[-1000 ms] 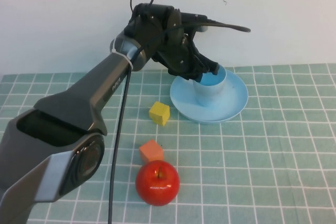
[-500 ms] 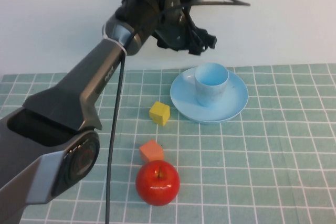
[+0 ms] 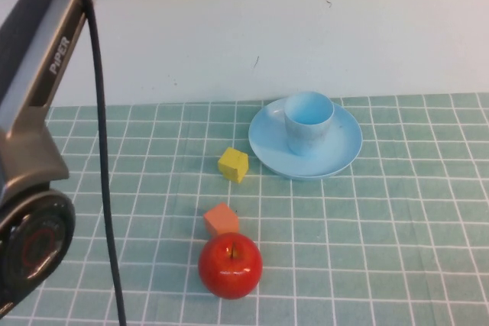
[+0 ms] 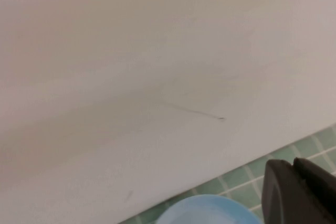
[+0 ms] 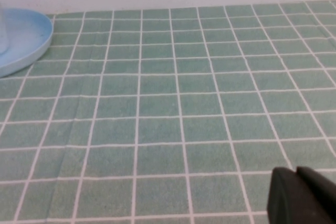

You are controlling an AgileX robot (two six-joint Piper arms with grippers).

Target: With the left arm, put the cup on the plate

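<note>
The light blue cup (image 3: 308,124) stands upright in the middle of the light blue plate (image 3: 340,152) at the back of the green tiled mat. The left arm (image 3: 47,59) rises steeply up the left side and its gripper is above the top edge of the high view. In the left wrist view the left gripper (image 4: 302,192) shows as dark fingertips pressed together, empty, high above a light blue rim (image 4: 202,211), facing the wall. The right gripper (image 5: 302,195) hangs shut and empty over bare mat, with the plate's edge (image 5: 26,40) far from it.
A yellow cube (image 3: 232,164) lies left of the plate. An orange cube (image 3: 221,219) and a red apple (image 3: 230,265) lie nearer the front. A black cable (image 3: 103,150) hangs down along the left arm. The white wall stands right behind the plate.
The left gripper let go of the cup, rose away from the plate and left the high view at the top. The cup stays on the plate.
</note>
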